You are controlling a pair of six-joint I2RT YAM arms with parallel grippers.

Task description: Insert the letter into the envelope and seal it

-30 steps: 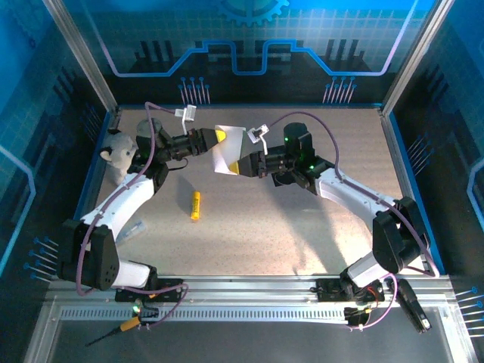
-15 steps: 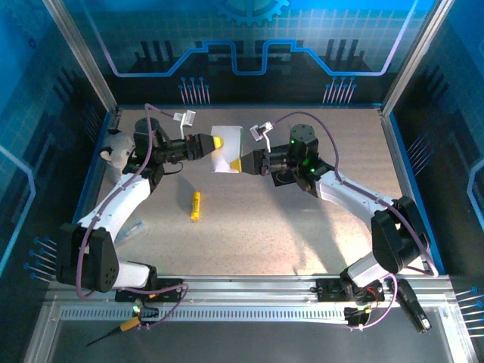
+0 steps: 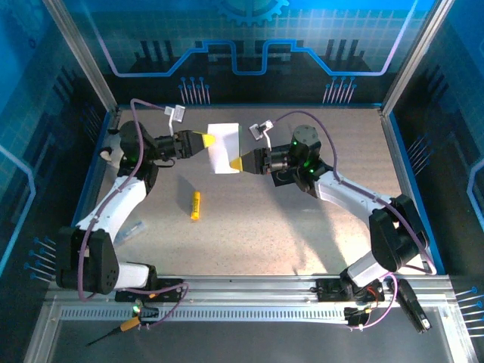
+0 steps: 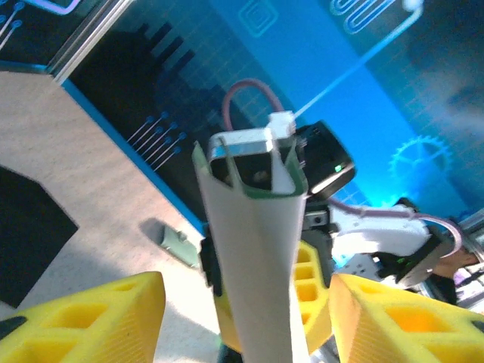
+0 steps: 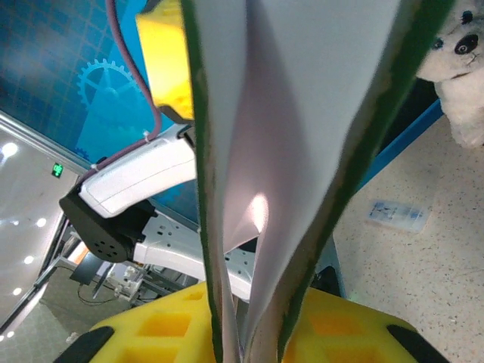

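Aloft, letter [image 3: 224, 144] within right gripper [image 3: 236, 164].

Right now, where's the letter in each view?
Top external: letter upper centre, between left hand and right hand.
Left wrist: letter curled, rising at centre.
Right wrist: letter close up, across the centre.
Shared landmark: the right hand, pinching the letter's edge.

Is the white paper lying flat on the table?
No, the letter stands up off the table, gripped between the right arm's yellow fingers.
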